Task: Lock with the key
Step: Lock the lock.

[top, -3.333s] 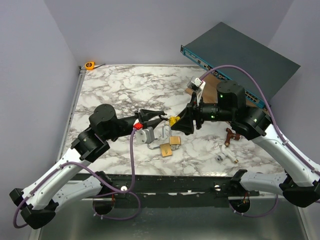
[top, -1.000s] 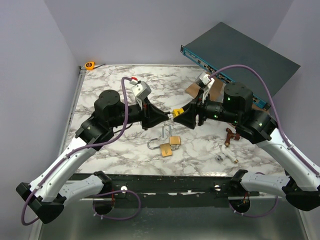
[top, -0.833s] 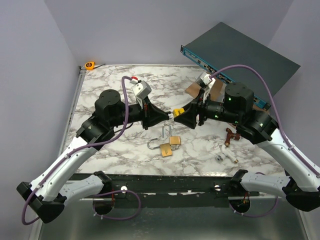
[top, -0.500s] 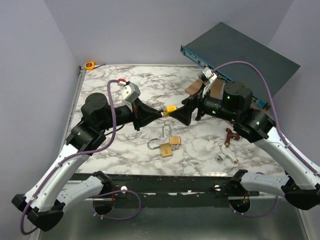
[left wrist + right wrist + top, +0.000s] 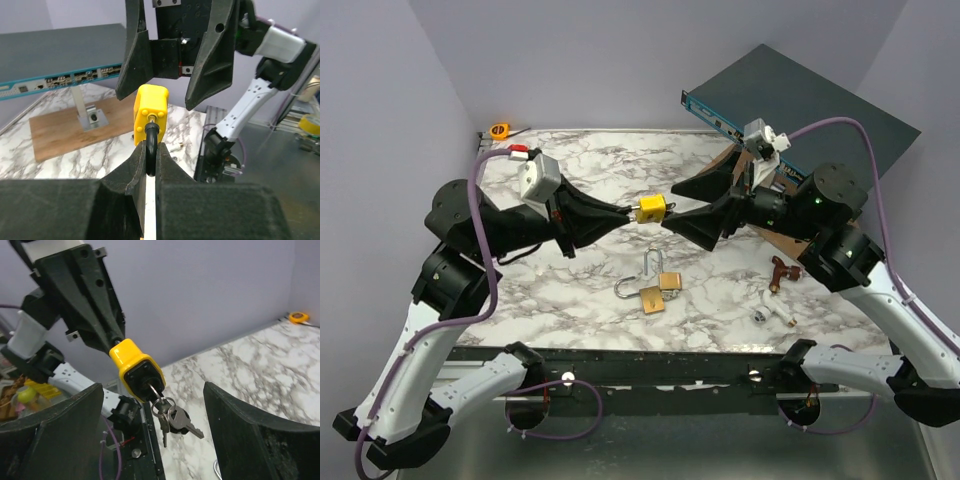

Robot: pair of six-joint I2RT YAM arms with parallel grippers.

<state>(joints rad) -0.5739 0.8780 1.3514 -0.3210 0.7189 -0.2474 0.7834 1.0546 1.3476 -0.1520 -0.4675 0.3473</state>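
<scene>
The left pincer (image 5: 628,211) is clamped shut on the black shackle (image 5: 150,150) of a yellow padlock (image 5: 652,208), holding it in the air above the middle of the marble worktop (image 5: 580,160). The lock's body is a bright yellow, rounded block. In the right wrist view a key sits in its keyhole, with a ring of spare keys (image 5: 172,420) dangling below. The right pincer (image 5: 670,207) faces it from the right with its jaws spread wide, one on either side of the lock body and touching nothing.

On the worktop below and nearer lie two brass padlocks (image 5: 660,290) with their shackles open. To the near right are a reddish-brown fitting (image 5: 781,270) and a small silver part (image 5: 765,313). A network switch (image 5: 800,100) and a wooden board (image 5: 65,135) sit at the far right, and an orange tape measure (image 5: 500,130) in the far left corner.
</scene>
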